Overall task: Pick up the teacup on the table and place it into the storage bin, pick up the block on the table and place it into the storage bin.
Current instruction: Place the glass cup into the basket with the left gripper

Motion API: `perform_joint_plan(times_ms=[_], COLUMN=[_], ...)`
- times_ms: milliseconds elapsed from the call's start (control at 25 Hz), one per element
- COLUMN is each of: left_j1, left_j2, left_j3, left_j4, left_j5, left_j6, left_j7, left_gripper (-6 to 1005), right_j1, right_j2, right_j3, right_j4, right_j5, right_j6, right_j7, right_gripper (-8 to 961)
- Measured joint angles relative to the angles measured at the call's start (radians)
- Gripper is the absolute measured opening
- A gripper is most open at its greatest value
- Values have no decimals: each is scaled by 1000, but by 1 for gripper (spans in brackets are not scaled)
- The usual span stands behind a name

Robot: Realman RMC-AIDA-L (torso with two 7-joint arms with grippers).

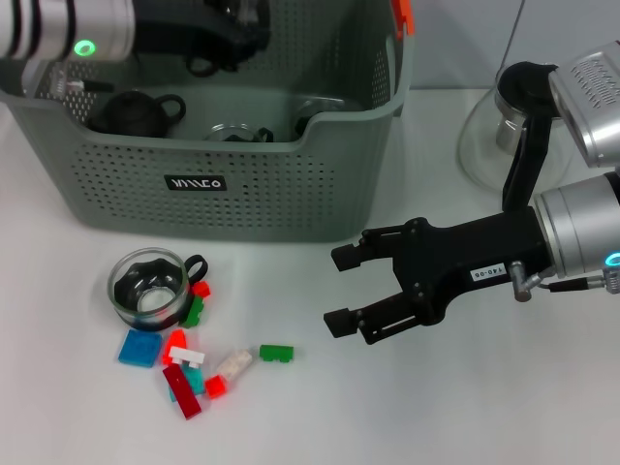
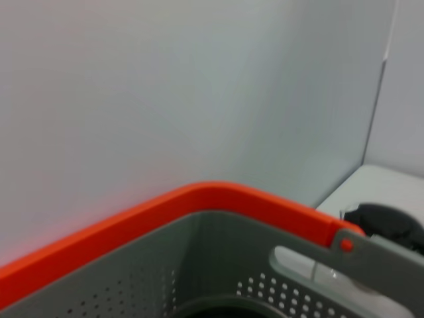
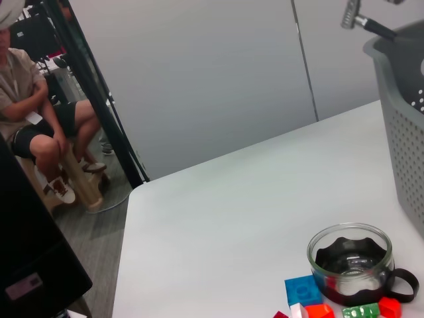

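Note:
A glass teacup (image 1: 148, 284) with a black inner cup and black handle stands on the white table, in front of the storage bin (image 1: 320, 184). It also shows in the right wrist view as the teacup (image 3: 350, 265). Loose blocks lie beside it: a blue block (image 1: 140, 347), a red block (image 1: 182, 389), a green block (image 1: 276, 353) and several more. My right gripper (image 1: 341, 289) hovers open over the table, to the right of the green block, holding nothing. My left gripper (image 1: 223, 39) hangs over the bin's inside.
The bin holds a black teapot (image 1: 138, 111) and glassware (image 1: 232, 132). A glass carafe (image 1: 494, 126) stands to the bin's right, behind my right arm. The left wrist view shows the bin's orange rim (image 2: 199, 202). A seated person (image 3: 33, 112) is beyond the table.

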Motion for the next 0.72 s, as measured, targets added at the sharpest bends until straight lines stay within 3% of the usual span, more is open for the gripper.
perform_joint_plan(times_ms=[320,720], left_j1=[-12,-22], left_j2=[-30,-43], left_j3=[130,230], left_j4=[-60,-101], left_j5=[6,6], left_j6=[-195,-360], left_j7=[26,27], left_gripper=[42,43], right_j1=[-1,-8], right_j2=[2,6], right_j3=[-1,-4], right_j4=[3,3], right_j5=[0,0], right_j6=[15,16], right_j7=[3,3], right_gripper=[940,940])
